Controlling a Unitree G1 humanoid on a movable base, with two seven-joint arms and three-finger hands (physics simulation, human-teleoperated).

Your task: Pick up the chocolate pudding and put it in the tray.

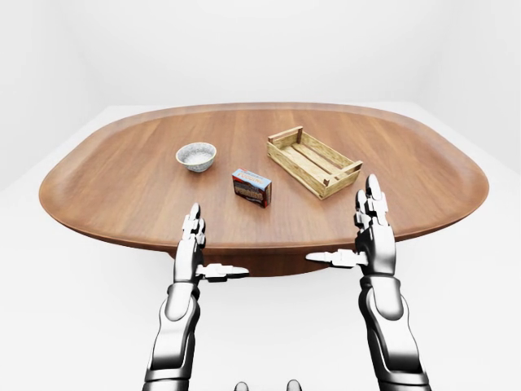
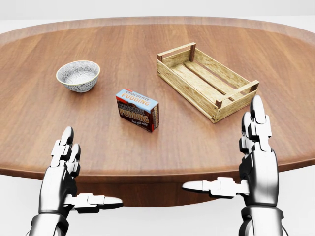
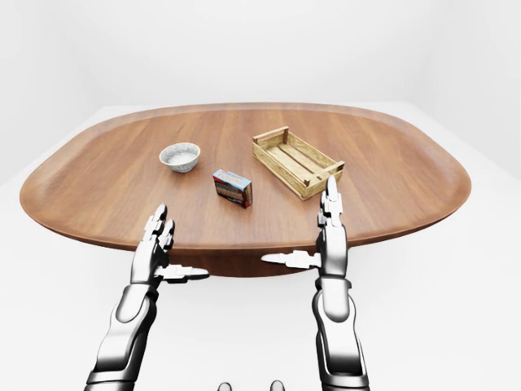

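In the head view, the chocolate pudding (image 2: 138,110) stands on the desk (image 2: 147,147), near its middle. The bowl (image 2: 78,75) lies up and left of the pudding, the tray (image 2: 206,80) up and right, both apart from it. The left hand (image 2: 66,167) hangs below-left of the pudding, the right hand (image 2: 256,152) below-right, at the desk's near edge.
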